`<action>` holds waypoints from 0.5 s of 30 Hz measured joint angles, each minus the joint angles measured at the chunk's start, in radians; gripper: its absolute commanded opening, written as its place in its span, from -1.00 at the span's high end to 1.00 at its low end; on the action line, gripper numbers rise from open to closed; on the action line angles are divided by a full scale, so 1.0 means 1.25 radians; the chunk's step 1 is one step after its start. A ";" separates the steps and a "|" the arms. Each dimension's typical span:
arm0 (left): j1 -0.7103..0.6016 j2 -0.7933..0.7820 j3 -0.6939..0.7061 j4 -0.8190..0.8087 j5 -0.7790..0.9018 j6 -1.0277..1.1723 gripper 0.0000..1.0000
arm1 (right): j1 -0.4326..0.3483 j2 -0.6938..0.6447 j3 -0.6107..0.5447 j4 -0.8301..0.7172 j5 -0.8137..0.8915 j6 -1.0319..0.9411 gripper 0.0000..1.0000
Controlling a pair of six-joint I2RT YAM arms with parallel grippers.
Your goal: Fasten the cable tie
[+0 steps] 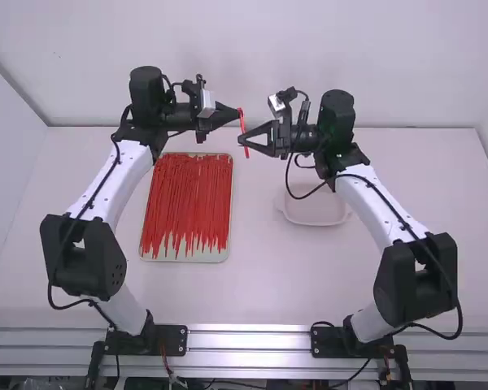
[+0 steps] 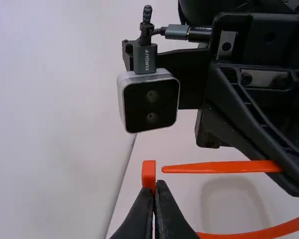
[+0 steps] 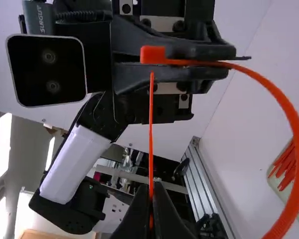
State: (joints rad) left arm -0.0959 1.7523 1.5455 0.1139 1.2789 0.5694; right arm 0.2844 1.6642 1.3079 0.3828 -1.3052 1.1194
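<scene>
While left tool [image 2: 153, 186] clamps the cable tie [image 2: 219, 168] head, right tool [image 3: 150, 193] pinches its tail. Likely light and springy; hold near the tip.

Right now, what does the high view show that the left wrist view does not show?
High view: the tray of spare red ties on the table. Left wrist view: up close, the left gripper shut on the cable tie at its head, with the tail tip pointing at the head, not yet through it. Both: the cable tie held between the left gripper and the right gripper.
</scene>
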 measured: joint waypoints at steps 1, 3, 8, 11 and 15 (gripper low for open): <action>-0.004 0.000 0.000 0.002 0.000 0.000 0.96 | 0.000 0.000 0.000 0.000 0.001 0.000 1.00; -0.010 0.000 0.000 0.006 0.000 0.000 0.96 | 0.000 0.000 0.000 0.000 0.000 0.000 1.00; -0.015 0.000 0.000 0.011 0.000 0.000 0.96 | 0.000 0.000 0.000 0.000 0.001 -0.001 1.00; -0.015 0.000 0.000 0.007 -0.016 0.000 0.96 | 0.000 0.000 0.000 0.000 0.000 0.000 1.00; -0.012 0.000 0.000 0.006 -0.041 0.000 0.96 | -0.001 0.000 0.000 0.014 0.000 0.000 1.00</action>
State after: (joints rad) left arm -0.1112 1.7519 1.5455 0.1211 1.2278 0.5694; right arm 0.2832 1.6642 1.3079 0.4007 -1.3056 1.1198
